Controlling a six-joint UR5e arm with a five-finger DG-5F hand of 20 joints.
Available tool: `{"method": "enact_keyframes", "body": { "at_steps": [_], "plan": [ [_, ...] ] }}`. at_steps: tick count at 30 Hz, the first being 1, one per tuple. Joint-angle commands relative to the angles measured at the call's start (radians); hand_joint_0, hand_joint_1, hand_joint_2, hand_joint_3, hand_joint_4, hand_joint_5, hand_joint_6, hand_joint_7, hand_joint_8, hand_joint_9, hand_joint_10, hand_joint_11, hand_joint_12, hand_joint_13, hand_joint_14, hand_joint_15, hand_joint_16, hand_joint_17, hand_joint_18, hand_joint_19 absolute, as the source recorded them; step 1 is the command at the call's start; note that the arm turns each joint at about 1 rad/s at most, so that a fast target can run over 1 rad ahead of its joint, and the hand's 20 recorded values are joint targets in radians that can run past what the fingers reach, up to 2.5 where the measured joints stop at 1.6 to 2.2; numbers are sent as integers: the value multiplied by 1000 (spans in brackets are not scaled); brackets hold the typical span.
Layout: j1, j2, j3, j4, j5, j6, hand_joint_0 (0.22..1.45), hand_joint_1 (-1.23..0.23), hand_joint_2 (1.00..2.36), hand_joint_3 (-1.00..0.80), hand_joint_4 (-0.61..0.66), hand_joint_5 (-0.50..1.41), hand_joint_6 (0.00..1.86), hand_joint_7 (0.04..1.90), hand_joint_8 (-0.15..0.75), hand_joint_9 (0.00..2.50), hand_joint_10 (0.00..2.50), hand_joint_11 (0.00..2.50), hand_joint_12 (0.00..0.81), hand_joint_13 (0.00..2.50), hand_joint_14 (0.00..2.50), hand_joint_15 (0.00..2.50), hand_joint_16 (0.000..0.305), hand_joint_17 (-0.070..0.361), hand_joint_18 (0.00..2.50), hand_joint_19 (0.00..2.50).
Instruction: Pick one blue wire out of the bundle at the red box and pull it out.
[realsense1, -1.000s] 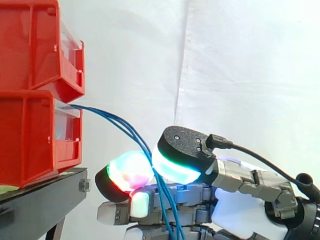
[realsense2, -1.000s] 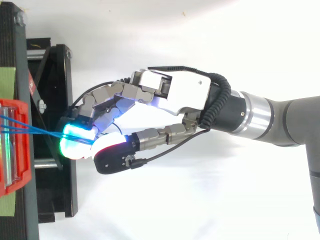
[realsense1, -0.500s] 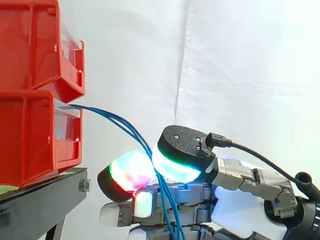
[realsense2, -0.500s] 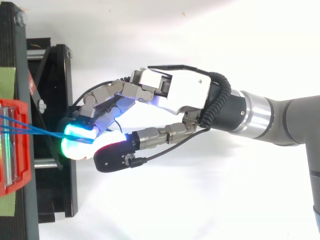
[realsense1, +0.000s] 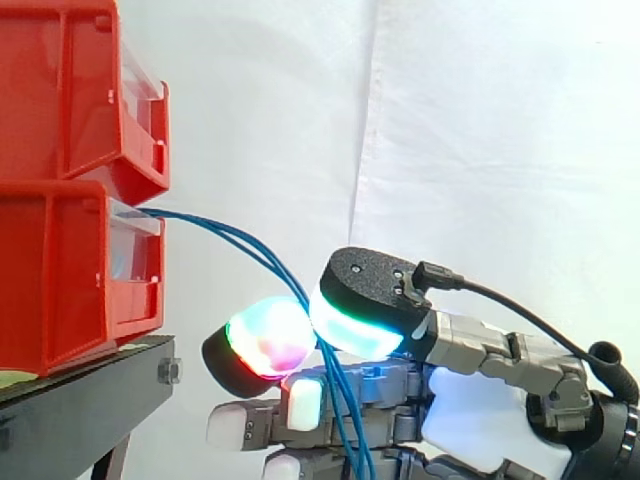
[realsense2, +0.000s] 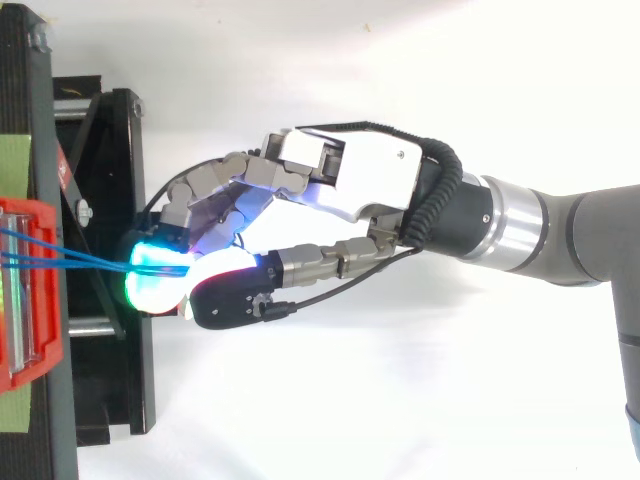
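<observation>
"Where did the thin blue wires (realsense1: 340, 400) lie?"

"They ran out of the lower red plastic bin (realsense1: 60, 290) on the black metal stand (realsense1: 90, 390). They sagged across the gap and passed between the glowing pads (realsense1: 262, 340) of the robot's grey multi-fingered hand (realsense2: 360, 190), which was clenched on them."

"And the risk?"

"More than one strand seemed caught in that pinch. A pull would likely have dragged several out together, or the slick wires might have slipped through."

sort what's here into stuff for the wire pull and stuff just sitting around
For the job: blue wires, lower red bin they come out of, hand pinching them.
Just there: upper red bin, black stand, white curtain.
</observation>
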Motion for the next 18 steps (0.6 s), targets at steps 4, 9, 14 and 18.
{"method": "enact_keyframes", "body": {
  "at_steps": [4, 9, 14, 18],
  "plan": [
    [-6, 0, 1, -1, -15, 9, 555, -700, 1194, -34, 223, -149, 903, 893, 364, 1020, 14, 641, 457, 685, 10, 321, 68, 154, 744, 445],
    [-9, 1, 1, 1, -29, 18, 599, -717, 1053, -33, 243, -156, 906, 877, 347, 997, 14, 654, 445, 667, 10, 324, 66, 149, 713, 452],
    [-11, 0, 1, 1, -31, 12, 610, -727, 1005, -51, 242, -160, 906, 869, 339, 972, 16, 662, 433, 654, 10, 329, 63, 143, 687, 461],
    [-12, 0, 1, 1, -31, 10, 605, -737, 1008, -87, 248, -164, 904, 877, 327, 959, 14, 673, 425, 637, 11, 336, 61, 138, 654, 472]
  ]
}}
